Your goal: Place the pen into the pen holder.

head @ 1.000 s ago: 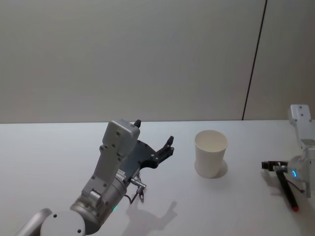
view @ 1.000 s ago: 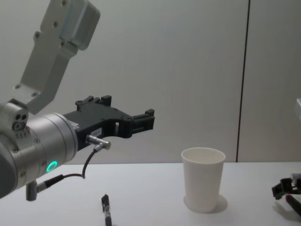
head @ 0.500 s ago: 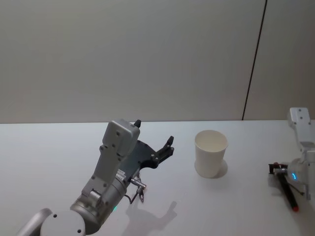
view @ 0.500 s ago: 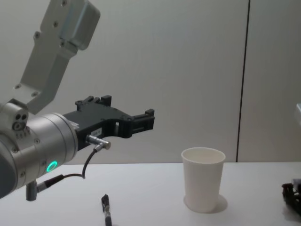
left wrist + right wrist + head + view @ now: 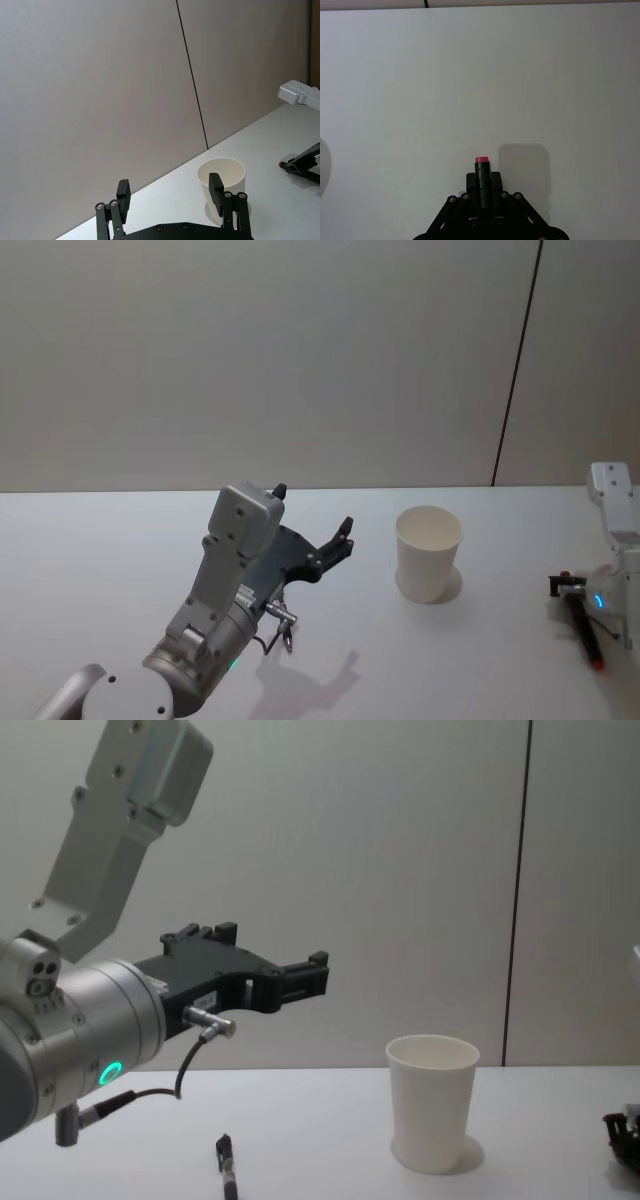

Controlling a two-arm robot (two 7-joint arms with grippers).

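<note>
Right gripper (image 5: pixel 560 585), at the right edge of the table (image 5: pixel 120 570), pinches the pen (image 5: pixel 586 636). Pen's long axis runs near-far, red end toward the robot, well right of the pen holder (image 5: pixel 429 552). Left gripper (image 5: pixel 313 507) raised, fingers spread.

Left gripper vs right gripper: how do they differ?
1. State: the left gripper is open and empty; the right gripper is shut on the pen.
2. Height: the left gripper is raised above the table; the right gripper sits low by the table.
3. Side: the left gripper is on the cup's left, the right gripper on its right.
Shared: both are black and two-fingered, and neither is over the cup.
</note>
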